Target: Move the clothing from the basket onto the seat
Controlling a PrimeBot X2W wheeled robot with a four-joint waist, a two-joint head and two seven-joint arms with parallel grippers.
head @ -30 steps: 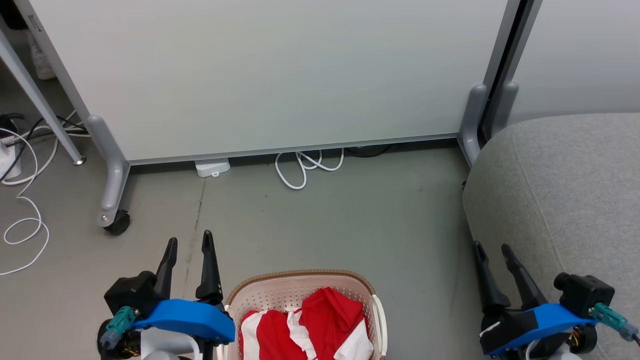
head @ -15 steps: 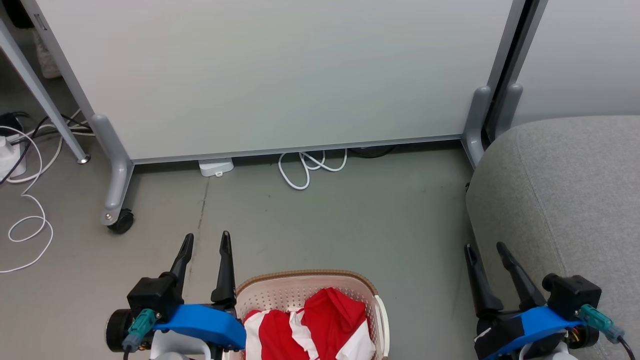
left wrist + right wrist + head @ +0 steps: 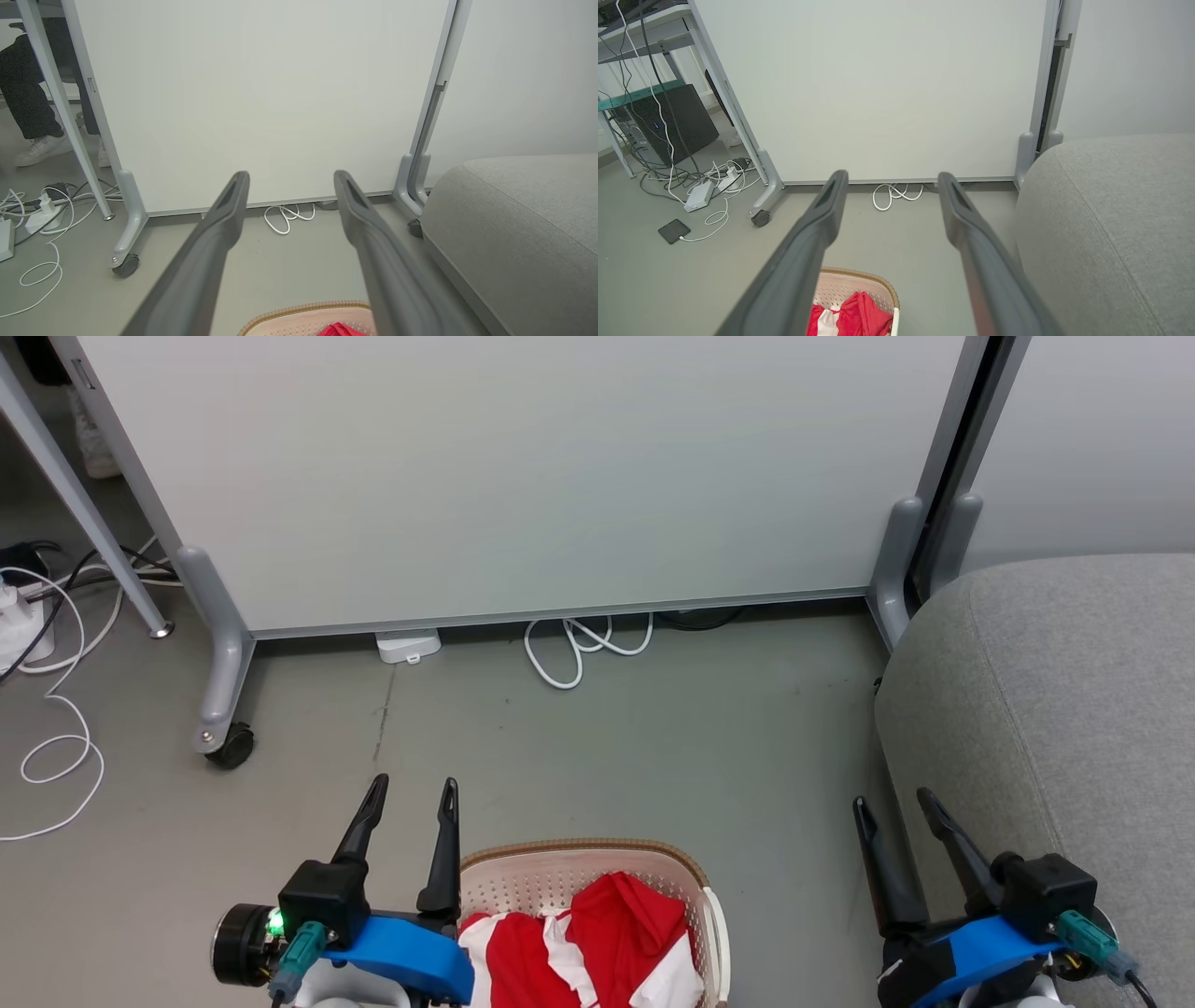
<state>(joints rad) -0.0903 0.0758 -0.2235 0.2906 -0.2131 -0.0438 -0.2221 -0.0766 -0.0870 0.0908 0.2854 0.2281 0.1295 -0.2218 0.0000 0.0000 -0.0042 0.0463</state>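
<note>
Jaws spread wide on both arms, holding nothing. Left jaws hover by left rim of basket (image 3: pixel 579 847); right jaws near front edge of seat (image 3: pixel 1074 709). Red-and-white clothing (image 3: pixel 607 933) heaped inside basket, basket on floor (image 3: pixel 653 747) between arms. Grey seat well right of basket. White cable (image 3: pixel 569 658) coiled under wheeled partition (image 3: pixel 513 476).

The grey floor (image 3: pixel 653 756) carries everything. In the head view the basket (image 3: pixel 579 848) stands at 6 o'clock and the seat (image 3: pixel 1055 709) at 4 o'clock, apart from it. At 12 o'clock a coiled white cable (image 3: pixel 586 642) and a small white box (image 3: pixel 408 645) lie at the foot of a partition (image 3: pixel 523 476). The partition's castor (image 3: pixel 231 745) sits at 9 o'clock, with a loose white cord (image 3: pixel 62 738) beyond it.
</note>
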